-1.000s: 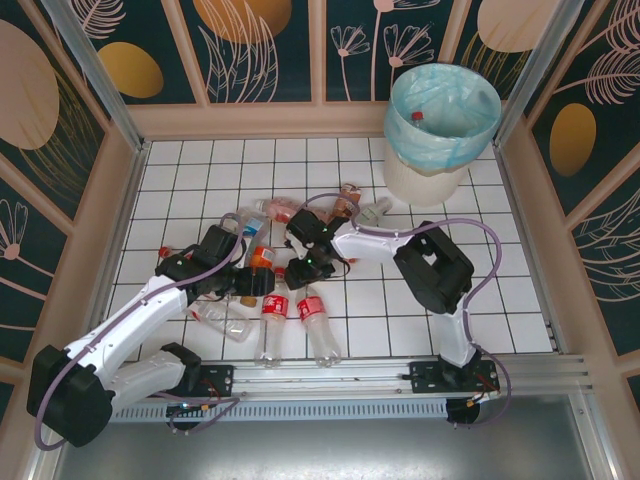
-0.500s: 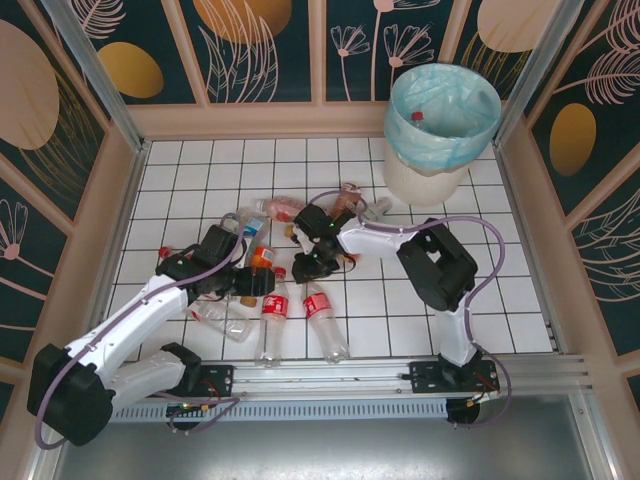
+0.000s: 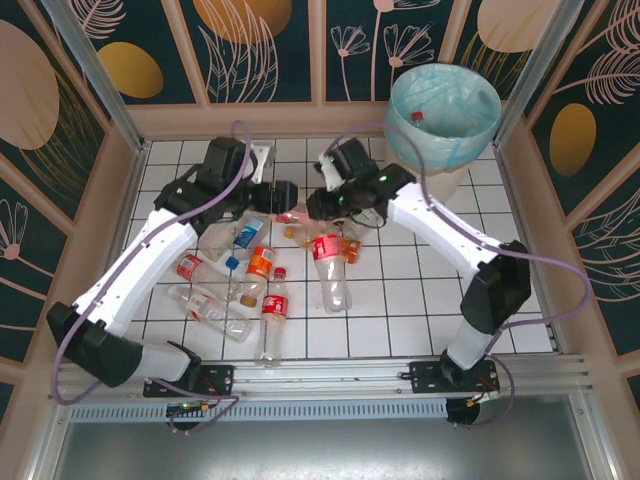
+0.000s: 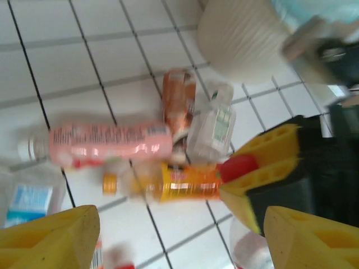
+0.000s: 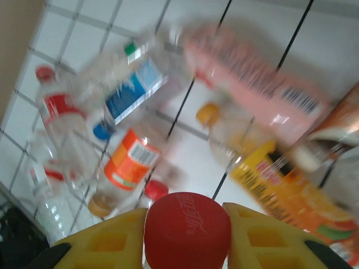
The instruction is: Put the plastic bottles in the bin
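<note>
Right gripper (image 5: 187,241) is pinching the round red cap (image 5: 187,219) of a clear plastic bottle (image 3: 330,277); left gripper (image 4: 180,238) is gaping, empty.

Your left gripper (image 3: 285,195) and right gripper (image 3: 318,207) sit nose to nose over mid-table, barely apart. A red-capped clear plastic bottle (image 3: 330,268) hangs from the right one, blocking the space below. The loose plastic bottles (image 3: 272,315) clutter the left-centre tiles. The round white bin with blue-green liner (image 3: 470,140) fills your far-right corner. The white tiled table (image 3: 400,320) lies bare near-right: you have room there.

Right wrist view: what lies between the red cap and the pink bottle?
In the right wrist view, a yellow-capped bottle lies between red cap and pink bottle.
</note>
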Robot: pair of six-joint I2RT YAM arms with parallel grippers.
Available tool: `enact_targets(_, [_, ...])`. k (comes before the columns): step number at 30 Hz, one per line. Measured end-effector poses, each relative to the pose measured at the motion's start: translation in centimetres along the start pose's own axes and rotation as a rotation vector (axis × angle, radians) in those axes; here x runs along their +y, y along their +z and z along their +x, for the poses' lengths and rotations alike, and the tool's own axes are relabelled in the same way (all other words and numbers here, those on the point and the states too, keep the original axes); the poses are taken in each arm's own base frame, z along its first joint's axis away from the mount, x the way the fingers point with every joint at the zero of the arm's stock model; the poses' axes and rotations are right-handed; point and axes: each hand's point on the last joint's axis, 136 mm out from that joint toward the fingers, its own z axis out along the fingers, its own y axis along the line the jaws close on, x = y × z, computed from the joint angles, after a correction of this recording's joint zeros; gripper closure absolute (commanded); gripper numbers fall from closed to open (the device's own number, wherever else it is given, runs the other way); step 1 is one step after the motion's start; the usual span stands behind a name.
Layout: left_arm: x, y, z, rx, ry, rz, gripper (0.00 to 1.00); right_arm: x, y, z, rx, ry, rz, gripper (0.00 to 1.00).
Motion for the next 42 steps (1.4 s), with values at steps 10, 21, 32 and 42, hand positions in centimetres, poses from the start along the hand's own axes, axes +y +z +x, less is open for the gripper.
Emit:
enact_targets(10, [-4.4,2.0,-11.2,-0.21,0.104,0.118,0.31,-7.2,-17.0,-14.8,-0.521,-0.056,0.276,1.0])
enact_targets(21, [-9.8,5.9,-17.7,-0.338,0.117,0.394,0.38,-10.5,-30.5,-22.0,-1.068,-0.17,0.671,1.0])
enact_targets(32, [-13.8,8.8,-17.1,-0.343,0.174,0.516,0.37,-13.7,-33.8,-26.5,-1.307,-0.17,0.931,1.0])
enact_targets(42, [-14.4,8.8,-17.3,-0.358,0.186,0.527,0.35,-21.0,-25.7,-27.4,-1.122,-0.126,0.988,1.0])
